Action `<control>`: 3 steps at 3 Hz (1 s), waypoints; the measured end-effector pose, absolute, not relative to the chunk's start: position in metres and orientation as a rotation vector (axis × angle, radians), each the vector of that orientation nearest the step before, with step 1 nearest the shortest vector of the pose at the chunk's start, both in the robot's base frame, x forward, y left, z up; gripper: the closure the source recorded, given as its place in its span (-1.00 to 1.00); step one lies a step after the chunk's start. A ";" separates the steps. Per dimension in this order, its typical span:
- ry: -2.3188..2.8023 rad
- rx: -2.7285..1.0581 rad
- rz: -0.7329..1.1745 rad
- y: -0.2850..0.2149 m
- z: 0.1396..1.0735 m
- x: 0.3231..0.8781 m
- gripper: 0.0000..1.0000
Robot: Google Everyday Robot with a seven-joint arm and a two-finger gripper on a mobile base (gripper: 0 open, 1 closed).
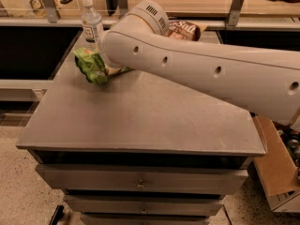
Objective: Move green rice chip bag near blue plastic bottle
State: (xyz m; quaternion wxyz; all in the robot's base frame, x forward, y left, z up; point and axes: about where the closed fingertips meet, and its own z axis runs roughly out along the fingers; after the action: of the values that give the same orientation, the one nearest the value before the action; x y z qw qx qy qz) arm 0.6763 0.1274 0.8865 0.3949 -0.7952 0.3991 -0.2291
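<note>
Claw: your gripper [107, 65] sits low over the table's far left corner, hidden behind the white arm [197, 69]. You cannot tell whether it is apart or clamped.
Bag: the green rice chip bag [91, 64] juts out crumpled from the claw's left side.
Bottle: the blue plastic bottle [92, 22] stands upright just behind the claw, near the bag.
Other bag: a brown chip bag [183, 30] lies behind and right of the claw, partly hidden by the arm.
Table: the grey tabletop [140, 121] spreads out in front of the claw.
Box: a cardboard box [276, 163] sits on the floor far to the claw's right.

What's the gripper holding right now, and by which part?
Likely the green rice chip bag, by its arm-side end; the gripper is hidden behind the arm.
</note>
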 end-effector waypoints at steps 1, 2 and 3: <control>0.997 -2.015 -0.600 0.127 0.878 0.709 1.00; 0.991 -2.016 -0.590 0.133 0.874 0.714 1.00; 0.992 -2.020 -0.573 0.136 0.871 0.716 0.72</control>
State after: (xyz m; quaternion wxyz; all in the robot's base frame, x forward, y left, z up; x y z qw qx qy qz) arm 0.7162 0.1361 0.8708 0.3982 -0.7980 0.3918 -0.2262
